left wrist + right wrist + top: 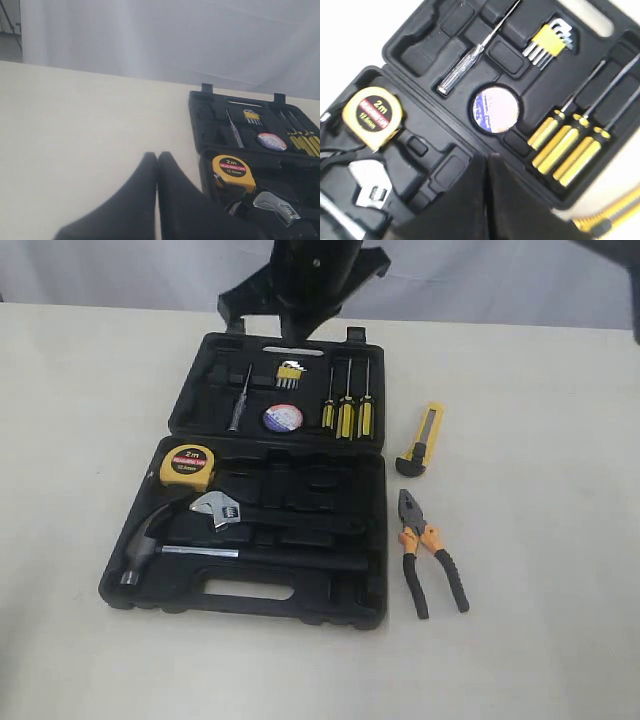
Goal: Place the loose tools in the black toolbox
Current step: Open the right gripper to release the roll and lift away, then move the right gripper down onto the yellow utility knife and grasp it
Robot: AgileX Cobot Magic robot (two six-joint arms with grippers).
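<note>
The black toolbox [375, 540] lies open on the table. Inside it sit the yellow "2m" tape measure [187, 466] [233, 171] [372, 117] and the black tape roll with white-blue label [283, 418] [495, 109] [272, 141]. The yellow-black utility knife [423, 439] and the orange-black pliers [428, 551] lie on the table right of the box. My left gripper [157, 155] is shut and empty, over the table left of the box. My right gripper [487, 157] is shut and empty above the box's middle.
A silver-headed hammer [150, 540] and adjustable wrench [222, 509] rest in the lower half of the box. Three yellow-black screwdrivers [346, 410], yellow hex keys [290, 372] and a tester screwdriver [238, 400] fill the lid. My black right gripper hangs over the box.
</note>
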